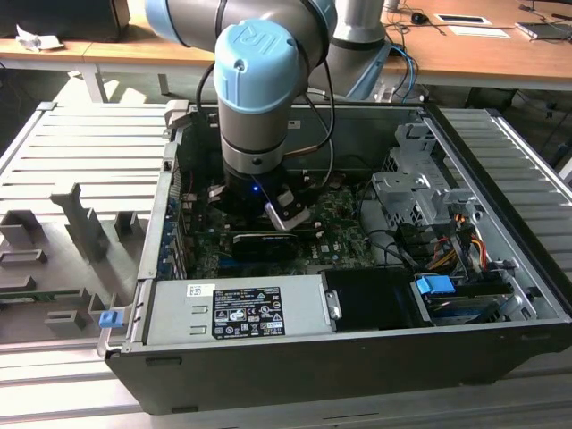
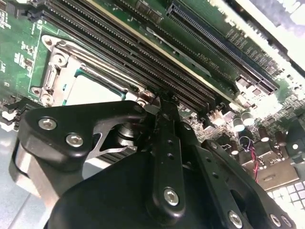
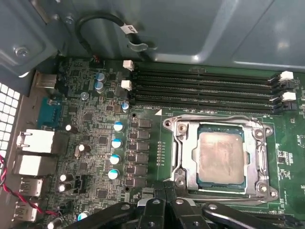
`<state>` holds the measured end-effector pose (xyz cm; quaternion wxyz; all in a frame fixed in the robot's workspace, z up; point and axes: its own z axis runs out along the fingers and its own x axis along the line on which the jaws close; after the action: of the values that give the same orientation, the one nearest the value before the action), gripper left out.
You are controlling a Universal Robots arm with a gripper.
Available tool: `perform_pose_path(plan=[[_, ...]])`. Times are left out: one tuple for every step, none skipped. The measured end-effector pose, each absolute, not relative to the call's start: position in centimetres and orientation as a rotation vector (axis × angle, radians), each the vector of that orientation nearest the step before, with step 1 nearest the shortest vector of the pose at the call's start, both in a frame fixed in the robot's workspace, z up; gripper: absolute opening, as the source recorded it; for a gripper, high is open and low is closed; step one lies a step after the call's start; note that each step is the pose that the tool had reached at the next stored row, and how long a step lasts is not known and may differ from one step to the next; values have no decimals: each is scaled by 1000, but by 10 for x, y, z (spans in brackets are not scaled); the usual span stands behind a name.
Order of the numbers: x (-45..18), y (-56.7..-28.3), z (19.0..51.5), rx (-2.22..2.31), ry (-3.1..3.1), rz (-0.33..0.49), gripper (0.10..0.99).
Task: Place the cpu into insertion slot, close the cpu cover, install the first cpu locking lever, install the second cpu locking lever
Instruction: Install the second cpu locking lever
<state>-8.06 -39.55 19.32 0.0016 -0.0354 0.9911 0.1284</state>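
My arm (image 1: 259, 71) reaches down into the open computer case (image 1: 295, 357). On the green motherboard (image 3: 95, 143) the cpu cover (image 3: 178, 143) lies closed over the insertion slot (image 3: 255, 164), framing the cpu (image 3: 220, 160) seated inside. My gripper (image 3: 164, 193) sits just beside the socket's edge, fingers drawn together and holding nothing that I can see.
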Motion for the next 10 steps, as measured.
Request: perform_pose_path(plan=[[-81,-395,195,-111,3109,404,106],[-81,-395,199,-111,3109,405,106],[-81,-395,203,-111,3110,404,106],[-81,-395,210,-111,3110,403,106],[-81,-396,216,-111,3110,403,106],[-82,-396,219,-111,3110,403,106],[-82,-396,222,-111,3110,403,106],[-82,-396,224,-111,3110,403,106],[-82,-396,226,-111,3110,403,106],[-82,-396,227,-111,3110,403,106]])
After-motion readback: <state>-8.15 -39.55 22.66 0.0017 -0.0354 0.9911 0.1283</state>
